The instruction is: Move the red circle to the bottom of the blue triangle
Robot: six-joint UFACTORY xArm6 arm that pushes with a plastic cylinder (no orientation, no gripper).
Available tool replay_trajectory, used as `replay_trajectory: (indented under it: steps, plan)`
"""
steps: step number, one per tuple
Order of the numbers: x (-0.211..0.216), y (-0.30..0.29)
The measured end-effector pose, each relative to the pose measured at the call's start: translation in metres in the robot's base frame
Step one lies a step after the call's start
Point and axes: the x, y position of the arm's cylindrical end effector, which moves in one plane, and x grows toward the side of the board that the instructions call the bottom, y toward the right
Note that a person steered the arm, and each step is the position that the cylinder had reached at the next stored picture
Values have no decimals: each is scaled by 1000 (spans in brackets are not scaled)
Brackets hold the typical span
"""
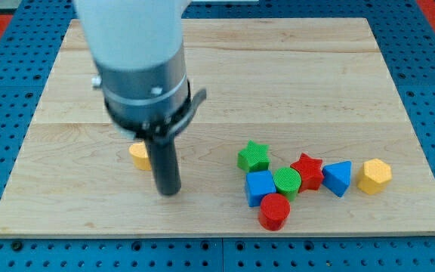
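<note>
A pale wooden board (225, 83) lies on a blue pegboard table (6, 83), with an arm and 8 coloured blocks.

My tip (170, 192), the end of a plain dark rod with nothing to open or close, rests at the view's left, just right of a partly hidden yellow block (138, 155). The red circle (274, 211) sits below the blue cube (260, 187) and green circle (287, 181), left of the blue triangle (337, 178). Nearby: green star (253, 156), red star (306, 170), yellow hexagon (374, 176). No writing shows.

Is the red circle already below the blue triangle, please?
No: the red circle sits below the blue cube, well to the view's left of the blue triangle.
</note>
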Motion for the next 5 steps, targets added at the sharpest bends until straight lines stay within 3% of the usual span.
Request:
replay_trajectory:
  steps: [1, 3, 5]
  plan:
    - [46, 9]
    - [45, 128]
    - [13, 147]
